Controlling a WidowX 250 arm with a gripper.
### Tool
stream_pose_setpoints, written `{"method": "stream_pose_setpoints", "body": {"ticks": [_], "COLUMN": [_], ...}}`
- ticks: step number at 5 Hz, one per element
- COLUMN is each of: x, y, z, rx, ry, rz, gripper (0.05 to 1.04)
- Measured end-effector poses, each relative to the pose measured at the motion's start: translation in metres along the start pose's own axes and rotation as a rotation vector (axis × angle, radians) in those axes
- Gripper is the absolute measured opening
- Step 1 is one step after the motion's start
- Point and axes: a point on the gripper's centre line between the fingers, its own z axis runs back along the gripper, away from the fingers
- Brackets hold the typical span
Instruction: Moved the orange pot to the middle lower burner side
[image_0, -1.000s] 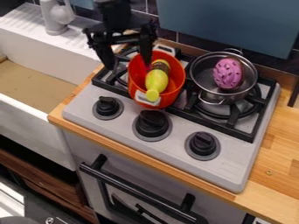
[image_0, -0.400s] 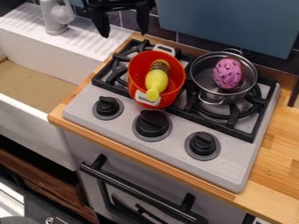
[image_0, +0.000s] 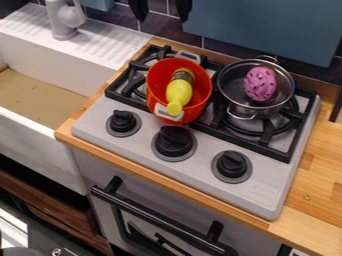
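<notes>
Camera view: orange pot (image_0: 158, 89) on stovetop (image_0: 259, 192)

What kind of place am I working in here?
Likely a toy kitchen: a small stovetop with black knobs and pots on its grates, beside a white sink with a grey faucet.

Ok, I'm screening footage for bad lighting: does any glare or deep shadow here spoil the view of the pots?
Camera view: a harsh white patch at the lower left edge, small glints on the metal pot, deep shadow below the sink; none of these hides the orange pot, and the stovetop has no strong glare.
</notes>
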Motion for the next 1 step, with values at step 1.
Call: {"method": "stream_pose_setpoints", "body": {"ticks": [1], "x": [0.0033], "y": [-0.0038], "z": [0.0021], "rx": [-0.021], "ry": [0.020], "rz": [-0.035], "gripper": [0.999]}}
